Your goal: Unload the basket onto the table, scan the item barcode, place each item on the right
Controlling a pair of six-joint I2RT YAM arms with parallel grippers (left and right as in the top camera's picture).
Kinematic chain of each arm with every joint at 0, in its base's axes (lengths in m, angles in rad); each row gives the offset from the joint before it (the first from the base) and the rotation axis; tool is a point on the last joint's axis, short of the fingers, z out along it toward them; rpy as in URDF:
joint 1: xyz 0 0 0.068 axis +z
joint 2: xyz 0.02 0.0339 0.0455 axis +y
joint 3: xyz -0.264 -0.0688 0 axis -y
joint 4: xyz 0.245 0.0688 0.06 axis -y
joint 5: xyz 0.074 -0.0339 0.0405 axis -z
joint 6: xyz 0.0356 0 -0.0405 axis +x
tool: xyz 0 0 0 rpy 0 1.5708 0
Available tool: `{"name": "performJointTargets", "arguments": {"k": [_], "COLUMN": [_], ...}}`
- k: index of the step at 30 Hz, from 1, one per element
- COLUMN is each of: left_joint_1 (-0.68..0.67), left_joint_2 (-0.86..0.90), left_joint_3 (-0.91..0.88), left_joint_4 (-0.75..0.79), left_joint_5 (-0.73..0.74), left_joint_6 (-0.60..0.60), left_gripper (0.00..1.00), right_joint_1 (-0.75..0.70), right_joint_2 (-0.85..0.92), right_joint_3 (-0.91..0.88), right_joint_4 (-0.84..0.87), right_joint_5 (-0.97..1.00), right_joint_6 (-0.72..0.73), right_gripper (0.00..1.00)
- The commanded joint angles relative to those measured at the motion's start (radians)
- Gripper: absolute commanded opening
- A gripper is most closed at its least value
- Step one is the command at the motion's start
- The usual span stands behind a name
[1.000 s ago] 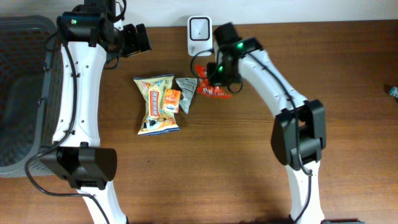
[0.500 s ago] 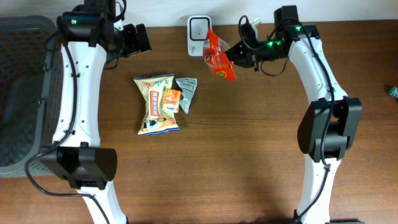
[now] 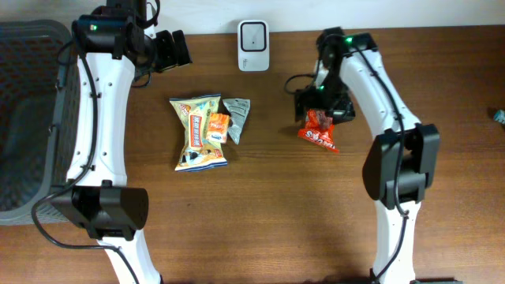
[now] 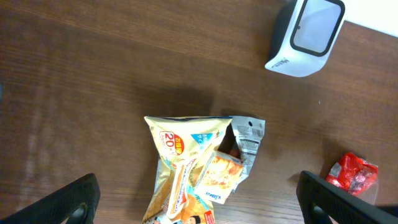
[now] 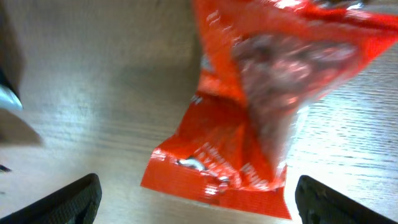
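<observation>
A red snack packet (image 3: 319,131) is falling towards the wooden table, right of the middle. My right gripper (image 3: 322,109) hangs just over its far end, open. In the right wrist view the packet (image 5: 249,124) is loose between the wide-spread fingers of that gripper (image 5: 202,202). The white barcode scanner (image 3: 252,34) stands at the table's back edge, well left of the packet. My left gripper (image 3: 177,49) is up at the back left, open and holding nothing; its wrist view shows the scanner (image 4: 305,34) and the red packet (image 4: 353,174).
A yellow snack bag (image 3: 201,130) with a small orange packet (image 3: 218,126) on it and a silver packet (image 3: 237,114) beside it lie left of centre. A dark mesh basket (image 3: 24,118) stands at the left edge.
My right gripper carried the red packet from in front of the scanner down and to the right, then opened above the table. The left arm has not moved.
</observation>
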Motion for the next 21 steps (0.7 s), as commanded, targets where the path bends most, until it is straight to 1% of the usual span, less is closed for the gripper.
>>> {"name": "performJointTargets", "arguments": {"k": [1, 2, 3, 4, 6, 9, 12, 14, 16, 17, 18, 19, 21], "left_joint_1": [0.006, 0.006, 0.006, 0.006, 0.006, 0.006, 0.006, 0.006, 0.006, 0.006, 0.006, 0.006, 0.006], "left_joint_2": [-0.009, -0.009, -0.009, -0.009, -0.009, -0.009, -0.009, -0.009, -0.009, -0.009, -0.009, -0.009, -0.009], "left_joint_3": [0.0, 0.0, 0.0, 0.0, 0.0, 0.0, 0.0, 0.0, 0.0, 0.0, 0.0, 0.0, 0.0], "left_joint_4": [0.002, 0.002, 0.002, 0.002, 0.002, 0.002, 0.002, 0.002, 0.002, 0.002, 0.002, 0.002, 0.002], "left_joint_5": [-0.011, -0.011, -0.011, -0.011, -0.011, -0.011, -0.011, -0.011, -0.011, -0.011, -0.011, -0.011, -0.011], "left_joint_6": [-0.007, -0.007, -0.007, -0.007, -0.007, -0.007, -0.007, -0.007, -0.007, -0.007, -0.007, -0.007, -0.007], "left_gripper": [0.99, 0.99, 0.99, 0.99, 0.99, 0.99, 0.99, 0.99, 0.99, 0.99, 0.99, 0.99, 0.99], "right_joint_1": [0.096, 0.129, 0.156, 0.19, 0.244, 0.266, 0.251, 0.249, 0.249, 0.249, 0.249, 0.249, 0.249], "right_joint_2": [-0.011, -0.011, -0.011, -0.011, -0.011, -0.011, -0.011, -0.011, -0.011, -0.011, -0.011, -0.011, -0.011], "right_joint_3": [0.011, 0.009, 0.001, -0.016, -0.074, -0.19, -0.3, -0.325, -0.328, -0.328, -0.328, -0.328, -0.328], "right_joint_4": [-0.074, -0.093, -0.103, -0.101, -0.072, -0.002, 0.156, 0.217, 0.265, 0.283, 0.301, 0.315, 0.329], "right_joint_5": [0.171, 0.306, 0.409, 0.484, 0.565, 0.707, 0.723, 0.765, 0.785, 0.793, 0.805, 0.822, 0.822], "right_joint_6": [-0.068, 0.0, 0.079, 0.124, 0.152, 0.281, 0.265, 0.265, 0.262, 0.262, 0.262, 0.261, 0.243], "right_gripper": [0.99, 0.98, 0.99, 0.99, 0.99, 0.99, 0.99, 0.99, 0.85, 0.7, 0.59, 0.51, 0.4]}}
